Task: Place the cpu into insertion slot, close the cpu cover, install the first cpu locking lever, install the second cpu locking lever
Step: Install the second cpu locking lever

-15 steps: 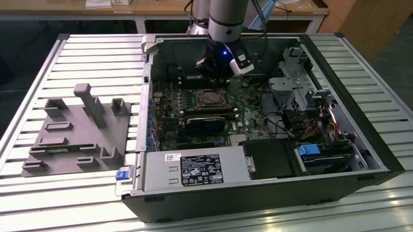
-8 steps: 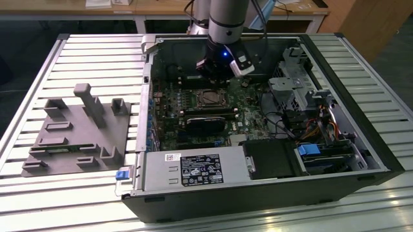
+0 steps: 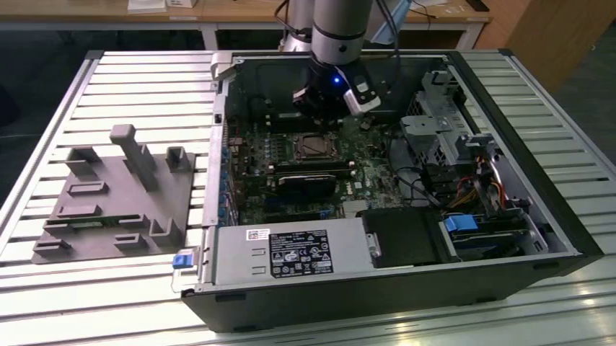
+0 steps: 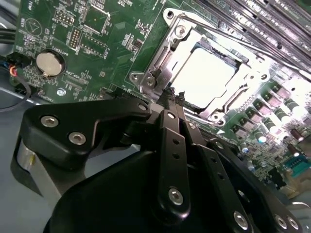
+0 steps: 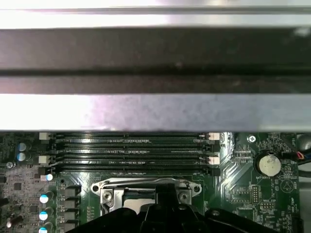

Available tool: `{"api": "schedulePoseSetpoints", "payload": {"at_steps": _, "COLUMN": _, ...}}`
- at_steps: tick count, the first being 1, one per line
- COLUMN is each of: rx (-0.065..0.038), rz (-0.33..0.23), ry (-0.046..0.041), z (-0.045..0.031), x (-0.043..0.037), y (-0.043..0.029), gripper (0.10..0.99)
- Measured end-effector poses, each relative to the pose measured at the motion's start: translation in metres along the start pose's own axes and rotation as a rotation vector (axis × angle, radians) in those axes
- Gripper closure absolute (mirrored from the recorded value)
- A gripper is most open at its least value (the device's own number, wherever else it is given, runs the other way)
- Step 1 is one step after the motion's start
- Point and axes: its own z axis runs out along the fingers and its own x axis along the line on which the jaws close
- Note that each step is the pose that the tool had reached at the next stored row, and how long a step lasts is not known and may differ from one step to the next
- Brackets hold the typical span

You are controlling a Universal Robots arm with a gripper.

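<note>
- Leftmost in the exterior view, a grey moulded fixture tray with upright posts (image 3: 115, 194) lies on the pale slatted metal table (image 3: 144, 79), well apart from the work.
- Next comes the open black computer case (image 3: 539, 223), lying on its side with the green motherboard (image 3: 255, 166) facing up.
- Centrally, the silvery-grey square cpu (image 4: 204, 80) already sits inside its socket, ringed by the thin silvery metal cpu cover (image 4: 167, 53), which looks folded down flat over it, though glare makes that hard to confirm.
- Over the socket's far edge hangs the black-linked gripper (image 4: 170, 94); its fingers (image 4: 167, 126) are drawn together with nothing between them, the tips just beside the corner of the frame where a thin wire locking lever (image 4: 158, 77) runs.
- Judging from that, the lever step is in hand: the tips should bear on the wire itself, press along its swing, and tuck it under its catch without scraping the board or prising the cover.
- Close by in the exterior view, a round silver coin battery (image 5: 268, 165) and long black memory slots (image 5: 131, 148) crowd the socket, so room is tight.
- Rightmost stand the grey drive cage (image 3: 443, 130) and bundled cables (image 3: 462, 191); wooden furniture (image 3: 539, 29) lies beyond.
</note>
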Motion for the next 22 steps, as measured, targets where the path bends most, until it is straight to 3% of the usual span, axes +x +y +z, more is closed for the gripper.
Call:
{"api": "schedulePoseSetpoints", "payload": {"at_steps": 8, "rx": 0.0, "rz": 0.0, "ry": 0.0, "z": -0.0244, "x": 0.0002, "y": 0.0019, "gripper": 0.98}}
{"api": "schedulePoseSetpoints", "payload": {"at_steps": 22, "rx": -0.001, "rz": 0.0, "ry": 0.0, "z": -0.0262, "x": -0.0002, "y": -0.0155, "gripper": 0.98}}
